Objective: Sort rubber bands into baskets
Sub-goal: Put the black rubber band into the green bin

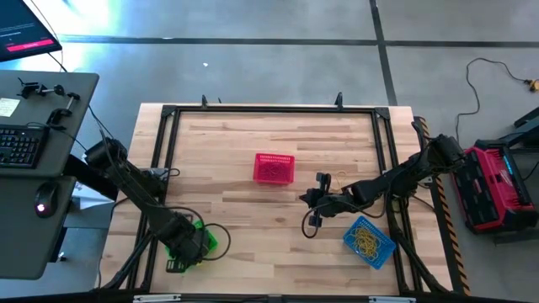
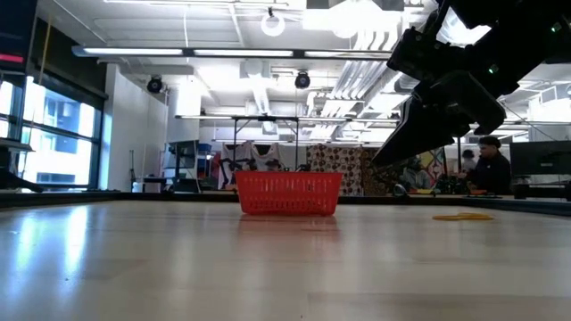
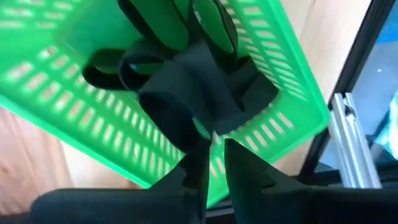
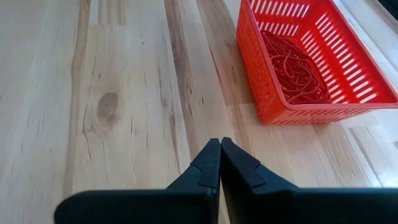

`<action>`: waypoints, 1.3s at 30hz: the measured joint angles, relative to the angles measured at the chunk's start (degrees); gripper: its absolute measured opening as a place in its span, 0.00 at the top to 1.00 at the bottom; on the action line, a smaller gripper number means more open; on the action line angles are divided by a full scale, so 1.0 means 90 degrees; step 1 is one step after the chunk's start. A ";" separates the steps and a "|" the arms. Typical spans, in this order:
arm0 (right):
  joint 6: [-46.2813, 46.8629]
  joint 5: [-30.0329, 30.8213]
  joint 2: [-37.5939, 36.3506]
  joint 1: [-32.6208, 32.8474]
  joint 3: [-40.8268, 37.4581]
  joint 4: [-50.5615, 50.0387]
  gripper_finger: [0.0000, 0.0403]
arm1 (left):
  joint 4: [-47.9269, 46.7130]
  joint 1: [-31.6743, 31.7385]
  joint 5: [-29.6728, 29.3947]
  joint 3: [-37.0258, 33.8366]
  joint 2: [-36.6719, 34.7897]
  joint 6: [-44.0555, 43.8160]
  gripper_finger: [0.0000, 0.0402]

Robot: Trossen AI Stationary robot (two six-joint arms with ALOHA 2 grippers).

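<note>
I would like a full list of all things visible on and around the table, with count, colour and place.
Red basket: one, red, table middle, reddish bands inside.
Blue basket: one, blue, near right corner, yellow bands inside.
Green basket: one, green, near left corner, black bands inside.
Loose band: one, yellow, on the table.
Table: one, light wood, black frame.
Keyboard: one, black, grey desk at left.
Person: one, seated in the background.
Left end effector: black, over the green basket, slightly apart.
Right end effector: black, shut, empty, between the red and blue baskets.
</note>
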 joint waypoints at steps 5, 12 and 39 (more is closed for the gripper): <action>0.0000 0.0000 0.0000 0.0000 0.0000 0.0000 1.00 | -0.0018 0.0002 0.0321 0.0000 -0.0017 -0.0188 0.81; -0.0002 0.0000 0.0000 0.0000 0.0000 -0.0002 1.00 | -0.0408 0.0005 0.0774 0.0002 -0.0018 -0.0402 0.73; -0.0002 -0.0009 0.0000 0.0000 0.0000 -0.0023 1.00 | 0.1453 0.0422 -0.0641 -0.1107 0.0027 -0.0259 1.00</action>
